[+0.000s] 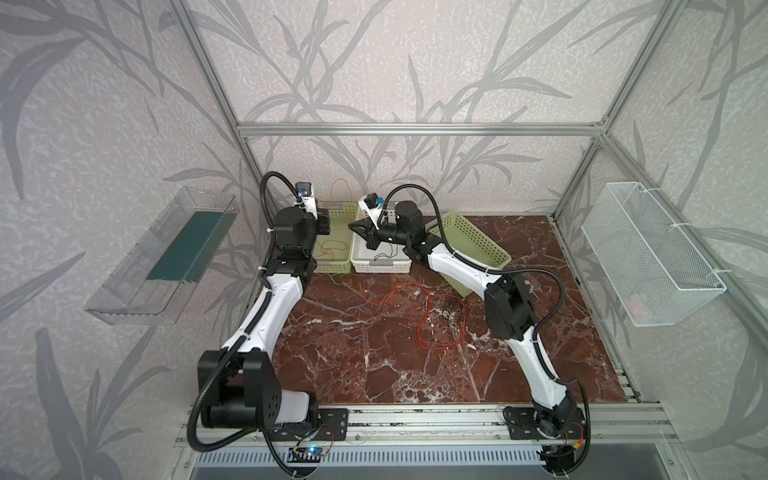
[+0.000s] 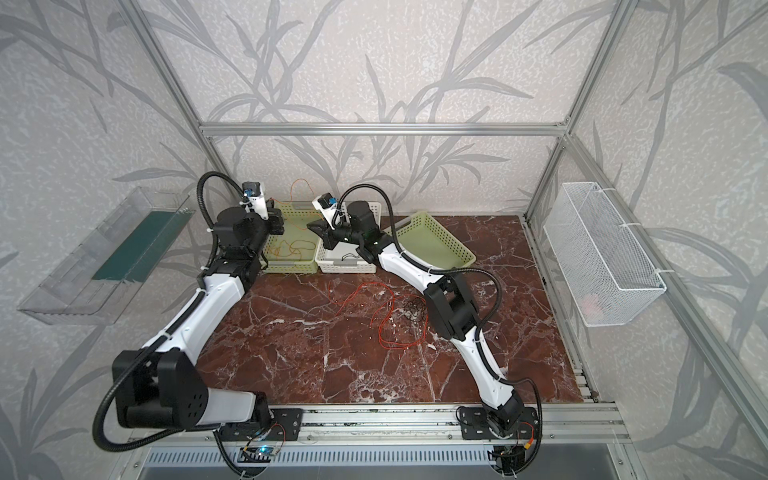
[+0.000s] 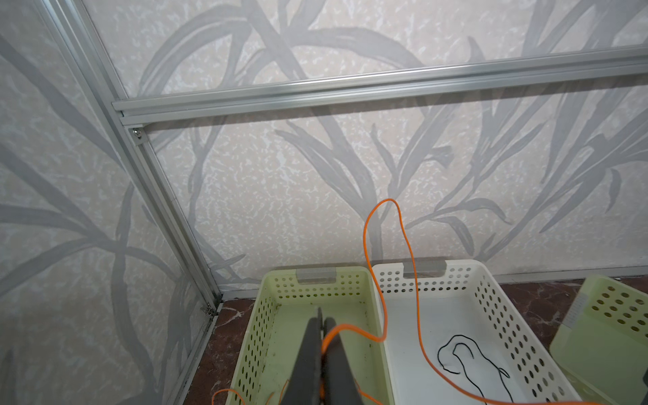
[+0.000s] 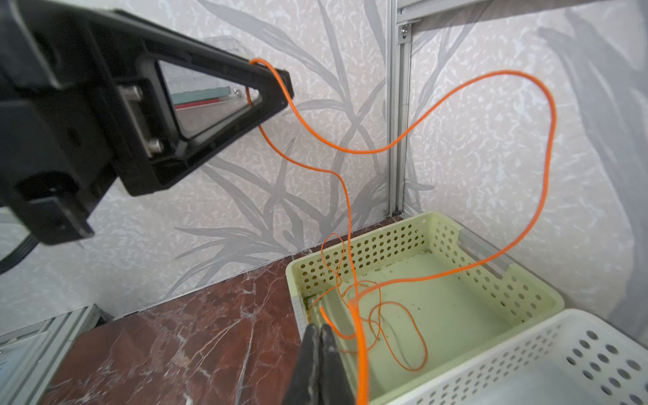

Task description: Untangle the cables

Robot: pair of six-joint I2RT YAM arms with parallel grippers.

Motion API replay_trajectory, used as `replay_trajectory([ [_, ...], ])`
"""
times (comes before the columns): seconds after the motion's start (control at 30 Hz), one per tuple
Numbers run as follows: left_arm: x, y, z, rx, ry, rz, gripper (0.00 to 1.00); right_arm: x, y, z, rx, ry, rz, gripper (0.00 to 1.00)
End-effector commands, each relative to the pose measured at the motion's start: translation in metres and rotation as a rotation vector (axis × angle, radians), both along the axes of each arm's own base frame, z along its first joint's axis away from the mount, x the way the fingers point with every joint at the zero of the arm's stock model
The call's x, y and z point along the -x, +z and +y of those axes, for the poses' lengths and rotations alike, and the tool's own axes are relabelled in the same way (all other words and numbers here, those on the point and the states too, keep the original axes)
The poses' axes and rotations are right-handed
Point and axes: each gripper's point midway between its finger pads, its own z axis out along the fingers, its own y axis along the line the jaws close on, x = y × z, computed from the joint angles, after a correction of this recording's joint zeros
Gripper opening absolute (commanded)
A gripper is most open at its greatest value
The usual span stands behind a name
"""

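- In both top views, the left pincer [image 1: 323,222] is seen over the green basket [image 1: 332,268] at the back of the desk [image 1: 374,357]. The right pincer [image 1: 353,226] is reached across above the white basket [image 1: 380,268] just beside it.
- An orange cable [image 1: 332,245] is coiled in the green basket, with one loop lifted up against the wall. Red cables [image 1: 419,322] and a black tangle [image 1: 453,309] are spread on the desk, well apart from both pincers. A second green basket [image 1: 490,249] is set askew beside the white one.
- In the left wrist view, the left pincer's jaws are pressed together and the orange cable is pinched between them. A black cable [image 3: 463,354] is found lying in the white basket.
- In the right wrist view, the right pincer is closed as well. The orange cable is run just beside it, but a grip on it cannot be confirmed. From the left pincer's tip, the cable is looped down into the green basket.
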Motion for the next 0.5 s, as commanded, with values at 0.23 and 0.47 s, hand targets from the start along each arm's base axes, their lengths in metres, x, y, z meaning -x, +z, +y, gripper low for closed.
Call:
replay_trajectory([
  [0.23, -0.035, -0.065, 0.057, 0.120, 0.153, 0.038, 0.79, -0.018, -0.046, 0.066, -0.092, -0.038, -0.022, 0.00],
  [0.47, -0.016, -0.075, 0.054, 0.200, 0.149, 0.070, 0.99, -0.018, -0.095, 0.071, 0.059, -0.098, -0.017, 0.01],
])
